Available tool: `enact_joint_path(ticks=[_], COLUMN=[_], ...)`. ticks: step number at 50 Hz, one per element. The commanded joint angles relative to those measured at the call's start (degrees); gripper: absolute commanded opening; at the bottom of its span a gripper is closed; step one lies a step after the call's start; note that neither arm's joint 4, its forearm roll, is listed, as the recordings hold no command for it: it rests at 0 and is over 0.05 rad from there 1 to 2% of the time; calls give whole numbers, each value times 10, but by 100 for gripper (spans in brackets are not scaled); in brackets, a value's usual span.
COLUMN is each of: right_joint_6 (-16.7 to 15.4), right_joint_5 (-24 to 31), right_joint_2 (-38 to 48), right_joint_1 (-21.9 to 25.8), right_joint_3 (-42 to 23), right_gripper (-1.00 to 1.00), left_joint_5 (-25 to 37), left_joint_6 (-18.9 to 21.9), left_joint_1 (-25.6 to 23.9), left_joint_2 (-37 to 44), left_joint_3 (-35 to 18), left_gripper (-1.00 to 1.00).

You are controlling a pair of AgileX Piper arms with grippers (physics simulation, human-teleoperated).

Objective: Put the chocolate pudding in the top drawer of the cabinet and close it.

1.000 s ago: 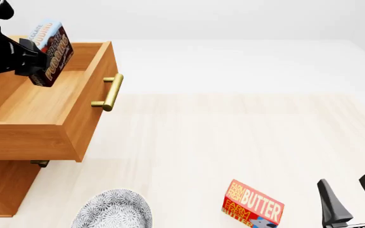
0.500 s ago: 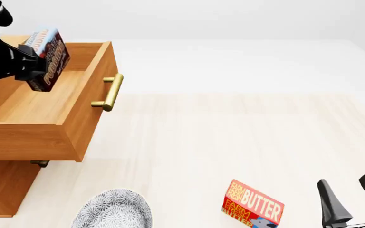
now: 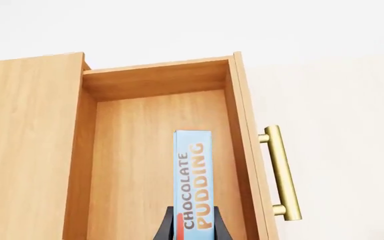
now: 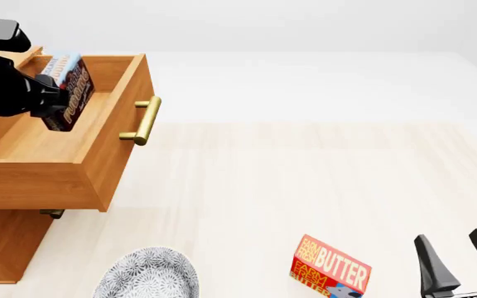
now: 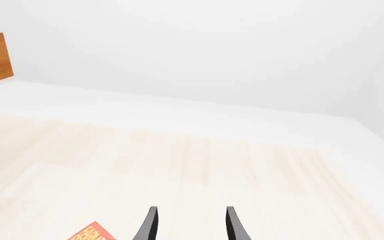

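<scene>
The chocolate pudding (image 4: 69, 92) is a thin box with a light blue top and a dark brown face, held edge-up over the inside of the top drawer (image 4: 97, 164). My left gripper (image 4: 46, 99) is shut on its upper end. In the left wrist view the chocolate pudding (image 3: 193, 180) stands between the black fingers (image 3: 167, 227), above the floor of the top drawer (image 3: 132, 150), which is pulled fully out of the cabinet (image 4: 2, 242). The brass handle (image 4: 143, 120) faces right. My right gripper (image 4: 462, 264) is open near the front right corner, holding nothing.
A red-and-yellow butter box (image 4: 330, 268) lies near the front, left of my right gripper. A grey patterned bowl (image 4: 147, 273) sits at the front edge below the drawer. The lower drawer's handle (image 4: 52, 213) peeks out under the open drawer.
My left gripper has lowered the pudding box and shifted it slightly, bringing it deeper into the open drawer. The right arm has not moved.
</scene>
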Motion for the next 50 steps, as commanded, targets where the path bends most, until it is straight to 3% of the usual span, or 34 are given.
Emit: enact_joint_path(ticks=[1,41,42,50], right_joint_6=[-1,-3,-3,-3], right_joint_5=[0,0,1,0], right_joint_2=[0,0,0,0], right_joint_1=[0,0,-1,0], right_joint_3=[0,0,0,0], right_gripper=[100,100,100,100], left_joint_5=[-8,-28,-26,-19], left_joint_6=[10,3,3,-4], left_joint_1=[7,27,31,31], left_joint_2=[2,-1,-1,-1], left_joint_3=[10,44,40,29], left_gripper=[-100,-100,100,100])
